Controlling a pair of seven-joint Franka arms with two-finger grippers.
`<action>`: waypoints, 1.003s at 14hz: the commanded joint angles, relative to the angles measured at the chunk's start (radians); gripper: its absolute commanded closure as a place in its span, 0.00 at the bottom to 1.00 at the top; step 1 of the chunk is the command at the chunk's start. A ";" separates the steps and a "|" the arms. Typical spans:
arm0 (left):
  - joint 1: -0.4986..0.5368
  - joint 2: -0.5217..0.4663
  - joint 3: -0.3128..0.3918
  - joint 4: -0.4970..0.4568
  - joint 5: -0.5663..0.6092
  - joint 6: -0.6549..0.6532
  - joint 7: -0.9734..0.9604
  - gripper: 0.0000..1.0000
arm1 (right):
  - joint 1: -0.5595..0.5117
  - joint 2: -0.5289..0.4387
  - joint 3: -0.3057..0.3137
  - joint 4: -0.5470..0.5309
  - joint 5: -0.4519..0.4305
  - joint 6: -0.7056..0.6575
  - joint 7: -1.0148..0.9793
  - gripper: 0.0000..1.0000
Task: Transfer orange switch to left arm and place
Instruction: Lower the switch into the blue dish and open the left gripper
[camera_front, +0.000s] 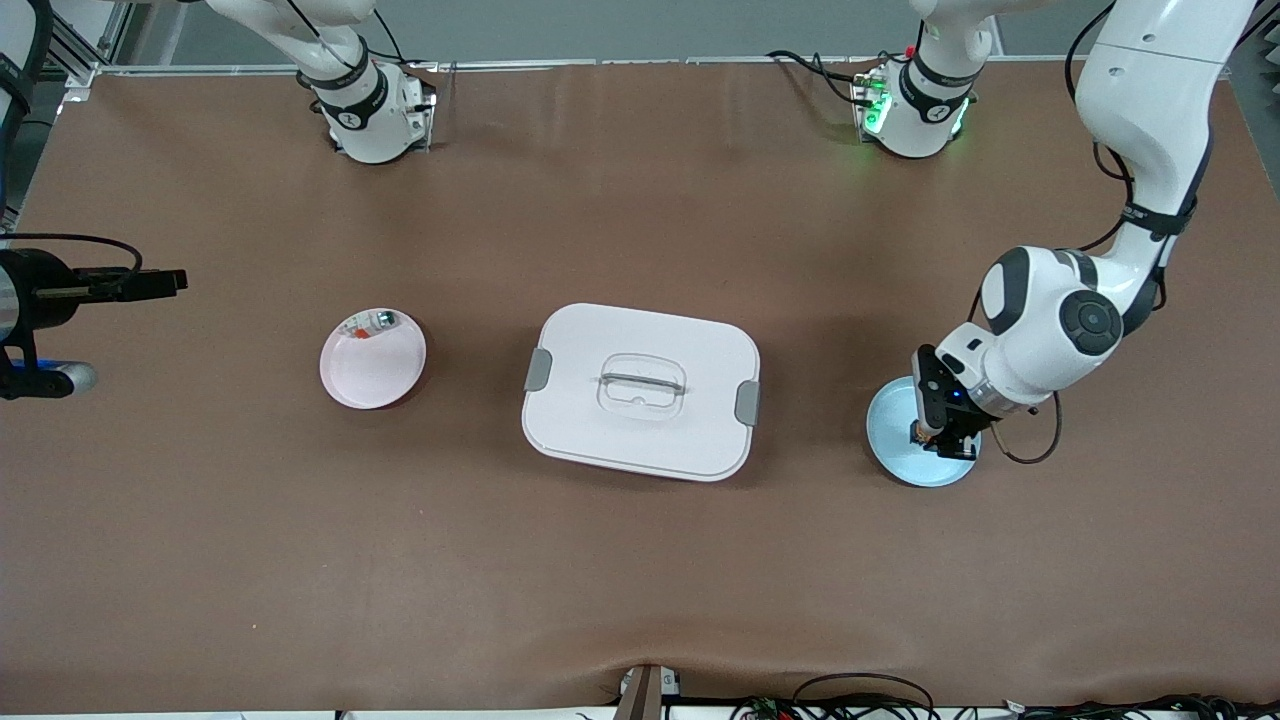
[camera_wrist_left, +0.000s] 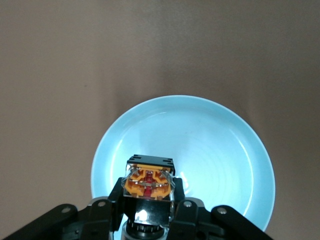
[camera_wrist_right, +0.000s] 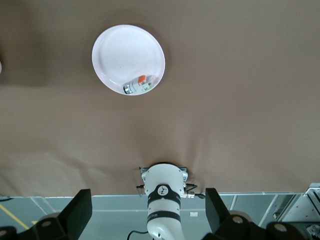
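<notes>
A brown table (camera_front: 640, 560) holds three things in a row. In the middle sits a white box (camera_front: 641, 390) with a clear handle in its lid and grey latches at two sides. Toward the left arm's end lies a pale blue plate (camera_wrist_left: 215, 150), and toward the right arm's end, well apart from the box, a pink plate (camera_front: 372, 365) with a small silvery part (camera_wrist_right: 137, 86) resting against its rim. The left gripper (camera_wrist_left: 149, 192) hangs low over the blue plate, its fingers pinching the orange switch (camera_wrist_left: 149, 181), a small black block with an orange face. The right gripper (camera_front: 150, 284) waits high over the table edge at the right arm's end, its fingers spread wide with nothing between them.
</notes>
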 joint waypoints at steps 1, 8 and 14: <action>0.004 -0.011 -0.003 -0.044 0.033 0.059 0.016 1.00 | -0.008 -0.028 0.011 -0.010 -0.024 0.022 0.008 0.00; 0.033 0.011 -0.005 -0.078 0.131 0.111 0.017 1.00 | 0.000 -0.106 0.012 -0.010 -0.029 0.174 0.147 0.00; 0.046 0.032 -0.006 -0.101 0.131 0.169 0.017 1.00 | -0.003 -0.140 0.023 -0.012 -0.009 0.281 0.140 0.00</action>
